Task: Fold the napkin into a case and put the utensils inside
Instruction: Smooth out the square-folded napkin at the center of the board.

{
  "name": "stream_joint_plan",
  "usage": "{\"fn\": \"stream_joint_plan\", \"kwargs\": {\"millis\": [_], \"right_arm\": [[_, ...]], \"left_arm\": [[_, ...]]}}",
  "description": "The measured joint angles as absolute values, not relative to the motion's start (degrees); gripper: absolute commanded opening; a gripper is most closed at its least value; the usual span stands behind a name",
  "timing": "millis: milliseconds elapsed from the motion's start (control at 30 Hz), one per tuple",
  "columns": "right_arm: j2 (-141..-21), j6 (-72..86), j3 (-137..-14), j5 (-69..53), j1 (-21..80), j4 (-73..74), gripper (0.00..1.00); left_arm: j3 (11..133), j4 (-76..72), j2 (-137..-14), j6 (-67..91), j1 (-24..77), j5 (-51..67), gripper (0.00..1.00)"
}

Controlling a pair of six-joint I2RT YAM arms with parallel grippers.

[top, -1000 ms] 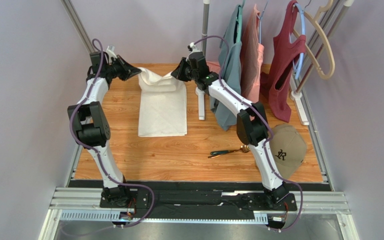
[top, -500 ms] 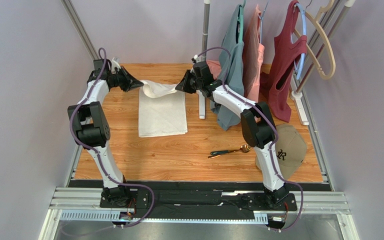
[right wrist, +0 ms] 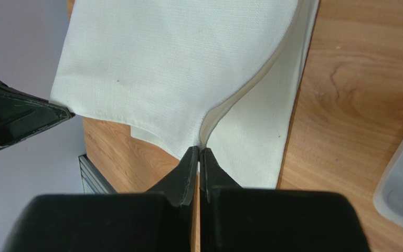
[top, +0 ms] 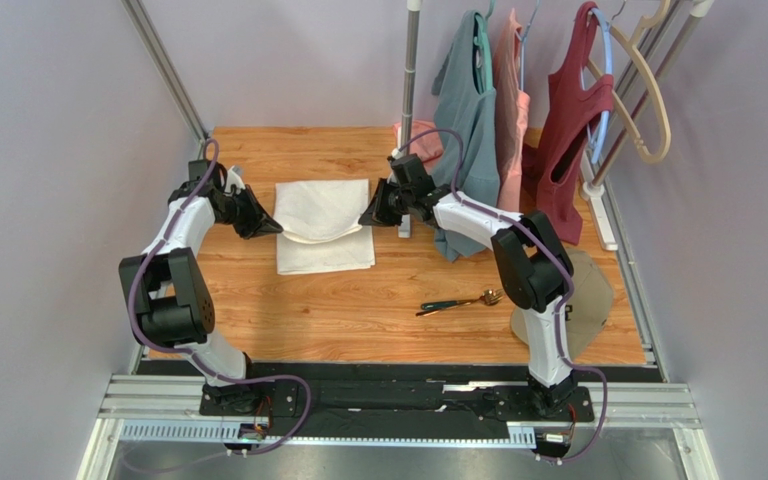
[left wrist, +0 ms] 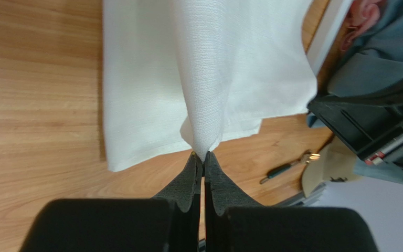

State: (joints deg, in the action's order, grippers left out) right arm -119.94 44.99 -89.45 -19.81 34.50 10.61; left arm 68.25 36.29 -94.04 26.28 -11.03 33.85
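Both grippers have drawn back toward the near side since the earlier frame, carrying the far edge of the napkin (top: 323, 212) over the layer beneath, so the cloth that ran long from near to far is now doubled into a shorter, almost square shape. It lies left of the table's middle, about halfway from near to far. The carried edge runs left to right between the two grippers and sags a little in the middle, short of the lower layer's near edge. The left gripper (left wrist: 203, 156) is closed tight on the left corner of that edge, the cloth bunched into a ridge between its fingertips. The right gripper (right wrist: 198, 151) is pinched on the right corner in the same way. The utensils (top: 458, 301) lie together well apart from the napkin, near and to the right, their long axis close to left-right with the dark handles to the left and the gold heads to the right. The left arm bows out to the left at the elbow and its forearm reaches far and inward; the right arm stretches far and leans left, its wrist low over the wood. The tabletop is orange-brown planking between pale lilac walls (top: 68, 150). Clothes (top: 468, 110) hang from a pole (top: 410, 70) at the far right, and a tan cap (top: 593, 300) sits at the near right behind the right arm
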Motion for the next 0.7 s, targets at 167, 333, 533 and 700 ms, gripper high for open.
{"fn": "stream_joint_plan", "kwargs": {"millis": [167, 333, 533, 700], "right_arm": [[-117.54, 44.95, -85.12, -20.12, 36.25, 10.61, 0.0], [-116.31, 44.34, -81.84, -20.05, 36.99, 10.61, 0.0], [-115.07, 43.66, -78.13, -19.97, 36.93, 10.63, 0.0], [-114.98, 43.33, -77.38, -19.64, 36.95, 10.7, 0.0]], "left_arm": [[66.04, 39.24, -93.12, 23.57, -11.03, 28.49, 0.0], [64.47, 40.8, -93.23, 22.37, -11.03, 26.79, 0.0], [62.33, 40.95, -93.86, 22.11, -11.03, 26.41, 0.0], [59.51, 40.99, -94.13, 22.11, -11.03, 26.17, 0.0]]}}
